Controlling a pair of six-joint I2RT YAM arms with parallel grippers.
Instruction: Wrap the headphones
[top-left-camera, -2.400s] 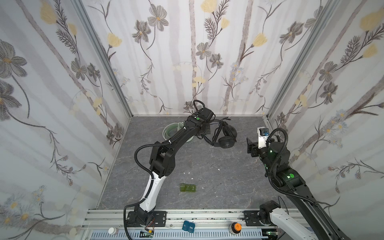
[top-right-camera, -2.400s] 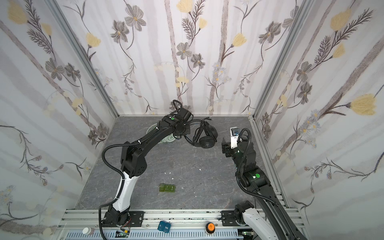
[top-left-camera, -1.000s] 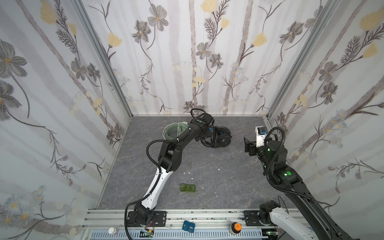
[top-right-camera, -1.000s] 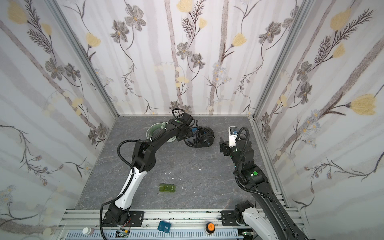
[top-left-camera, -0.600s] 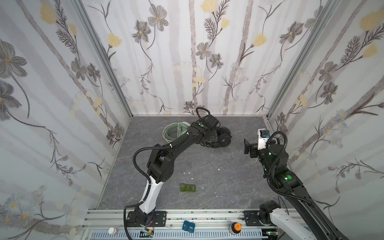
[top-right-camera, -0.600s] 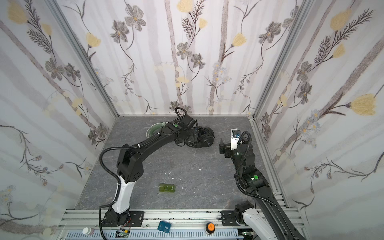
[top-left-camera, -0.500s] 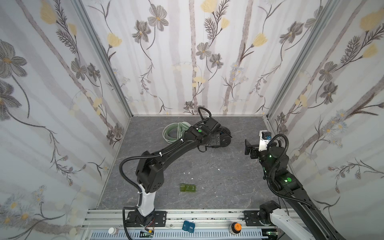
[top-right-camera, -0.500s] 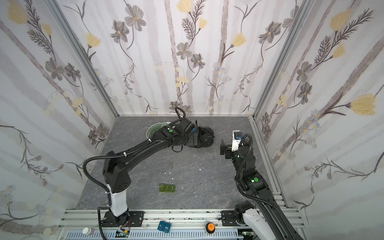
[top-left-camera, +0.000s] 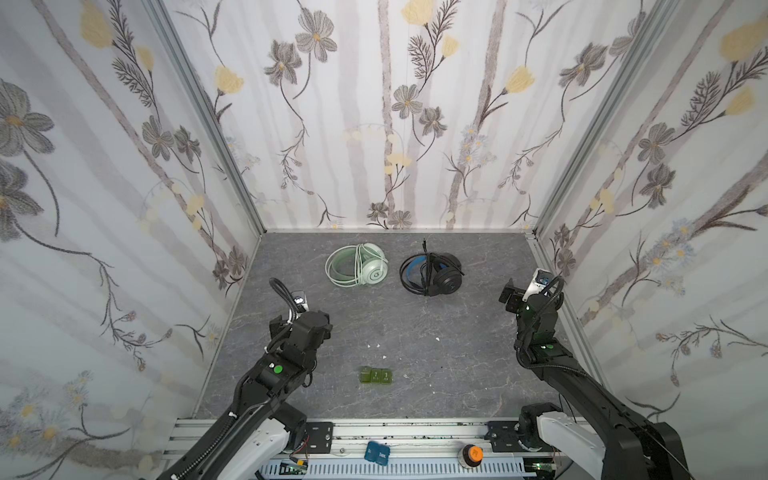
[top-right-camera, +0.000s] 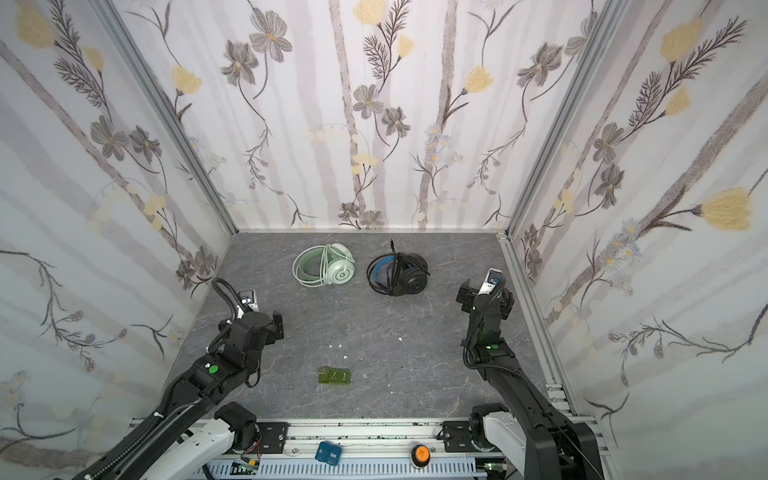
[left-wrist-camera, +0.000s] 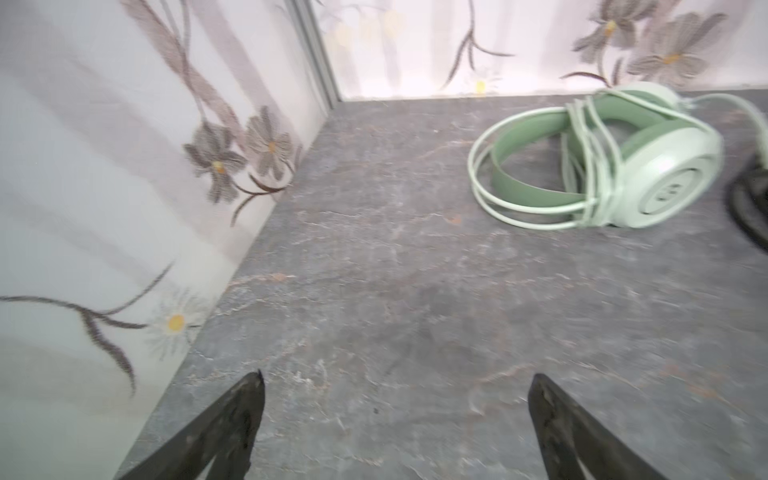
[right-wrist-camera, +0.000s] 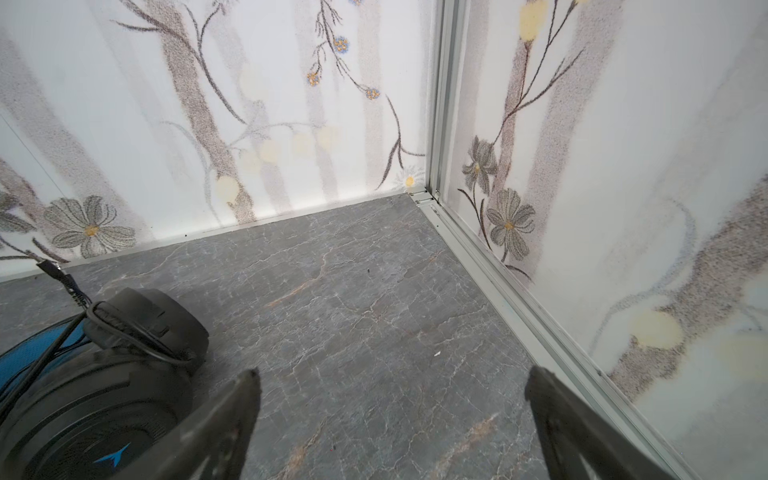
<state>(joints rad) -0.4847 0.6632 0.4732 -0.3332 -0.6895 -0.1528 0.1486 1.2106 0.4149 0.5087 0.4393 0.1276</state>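
Well, near the back wall (top-left-camera: 395, 124): mint headphones (top-left-camera: 359, 270) w/ cable (left-wrist-camera: 582, 137) wound round them, black headphones (top-left-camera: 432, 274) just beside, plug end (top-left-camera: 424, 242) sticking out. The left gripper (left-wrist-camera: 397, 382) & right gripper (right-wrist-camera: 390, 378) are spread wide, empty. Prob. done; back off w/o snagging either cable.

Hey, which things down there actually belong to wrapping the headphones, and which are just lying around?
Part of the job:
- mint green headphones
- black headphones

Just lying about:
- green blocks
- small blue case on the front rail
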